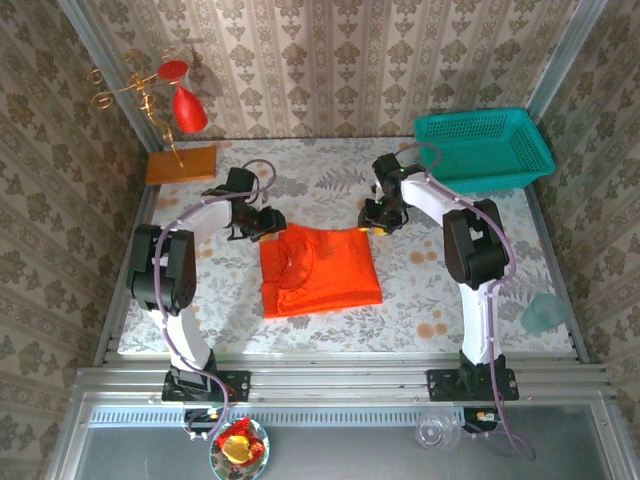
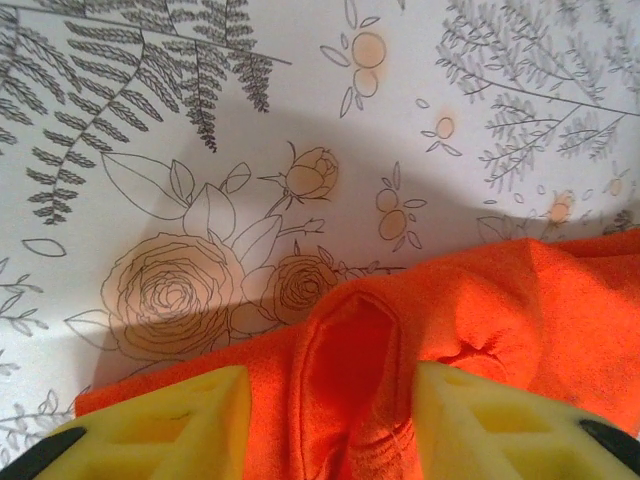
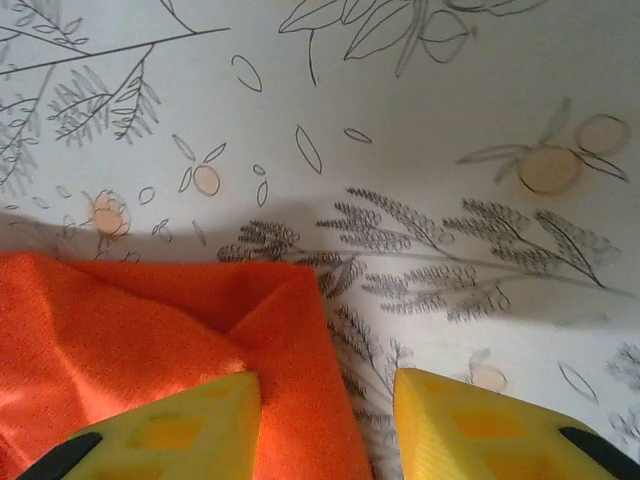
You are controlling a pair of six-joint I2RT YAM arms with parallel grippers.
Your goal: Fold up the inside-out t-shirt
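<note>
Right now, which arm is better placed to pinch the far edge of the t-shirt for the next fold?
Probably left: a ridge of t-shirt sits between the left fingers. The right fingers straddle only a corner, one over bare table.

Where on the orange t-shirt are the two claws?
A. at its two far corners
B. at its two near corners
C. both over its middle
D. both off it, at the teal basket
A: the left claw is at the far left corner of the t-shirt and the right claw is at its far right corner.
</note>
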